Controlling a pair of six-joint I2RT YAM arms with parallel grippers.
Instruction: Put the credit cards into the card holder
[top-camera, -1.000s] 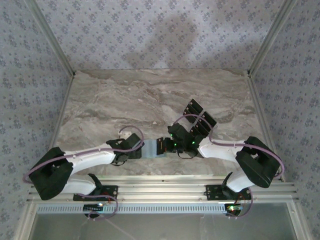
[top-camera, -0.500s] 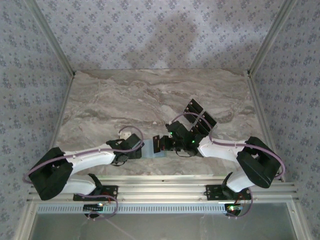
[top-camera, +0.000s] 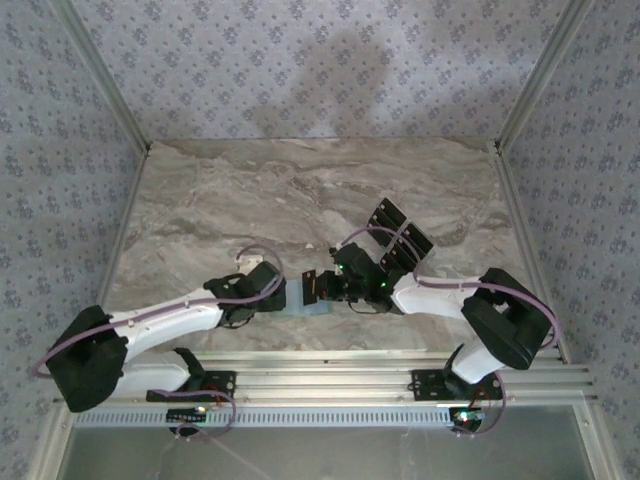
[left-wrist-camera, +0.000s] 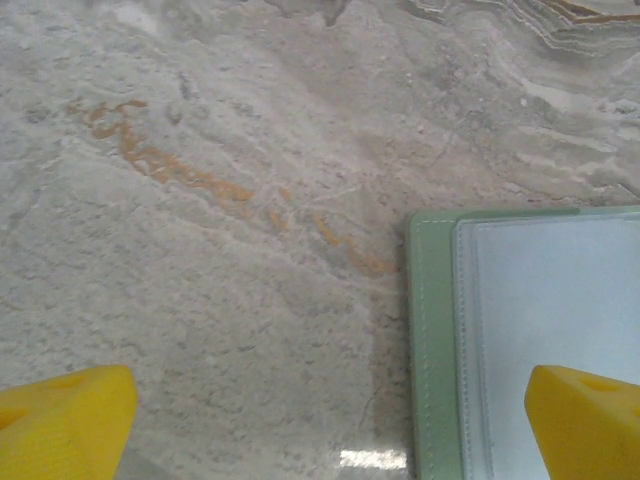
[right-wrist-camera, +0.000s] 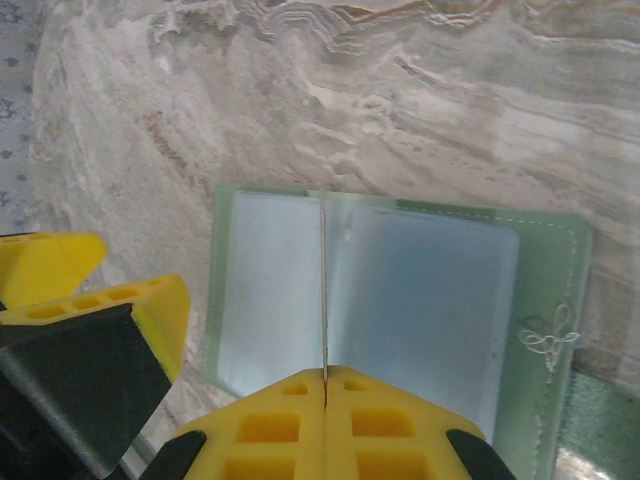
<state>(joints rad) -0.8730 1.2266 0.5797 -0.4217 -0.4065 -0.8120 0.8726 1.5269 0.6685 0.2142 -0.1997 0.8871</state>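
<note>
Near lower centre, top view: spot left pincer (top-camera: 283, 297) released, spread wide, at left edge of card holder (top-camera: 298, 304). Against a second ago, find left pincer raised slightly, and right pincer (top-camera: 325, 288) nudged left over holder. Probably means insertion step is under way, not done. Note spare credit cards (top-camera: 400, 235) fanned right of centre: black, flat, rectangular, on marbled bench (top-camera: 300, 190).

Left wrist view: see yellow fingertips (left-wrist-camera: 60, 420) at both lower corners, far apart, gripping nothing. Find holder (left-wrist-camera: 430, 350) at right, lying flat, with a stitched sage-green leather-like rim and a glossy clear pocket (left-wrist-camera: 560, 300) inside. Bench (left-wrist-camera: 200, 200) glossy, veined grey, with a rusty streak.

Right wrist view: see right pincer (right-wrist-camera: 325, 380) clenched, yellow tips pressed together on what reads as one credit card (right-wrist-camera: 323, 280), edge-on, a thin line over holder (right-wrist-camera: 555, 280) at centre frame. Holder open, with two clear sleeves (right-wrist-camera: 420, 300) and an embroidered butterfly (right-wrist-camera: 548, 340) at right margin. Cannot tell whether card edge has entered a sleeve.
</note>
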